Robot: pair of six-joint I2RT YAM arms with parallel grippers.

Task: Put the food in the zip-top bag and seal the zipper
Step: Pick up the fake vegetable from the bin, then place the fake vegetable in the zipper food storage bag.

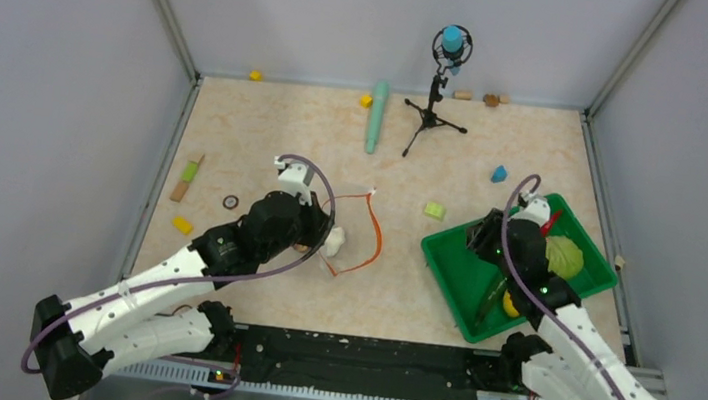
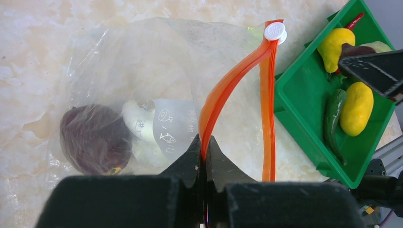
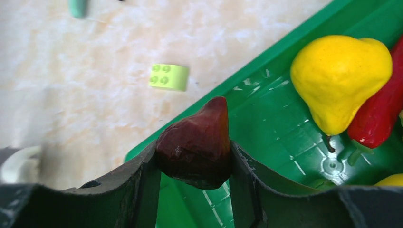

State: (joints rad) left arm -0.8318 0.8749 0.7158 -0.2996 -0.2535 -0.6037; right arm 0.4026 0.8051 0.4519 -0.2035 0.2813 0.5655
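Observation:
The clear zip-top bag (image 2: 142, 61) lies on the table with its mouth toward the green tray (image 2: 304, 118). Inside it are a dark red round piece (image 2: 95, 137) and the white garlic bulb (image 2: 135, 123), behind the white label (image 2: 173, 128). My left gripper (image 2: 205, 142) is shut on the orange-red zipper (image 2: 228, 85), lifting one strip; the white slider (image 2: 275, 31) sits at the far end. My right gripper (image 3: 195, 152) is shut on another dark red piece (image 3: 197, 137) above the tray (image 3: 266, 104). A yellow pear (image 3: 340, 76), red chili (image 3: 380, 114) and green leafy ball (image 1: 563, 256) lie in the tray.
A lime block (image 1: 434, 210) lies between bag and tray. A teal stick (image 1: 377, 115) and a small tripod stand (image 1: 434, 98) stand at the back. A blue block (image 1: 499, 174), yellow block (image 1: 183, 225) and wooden stick (image 1: 186, 179) lie around. Walls enclose three sides.

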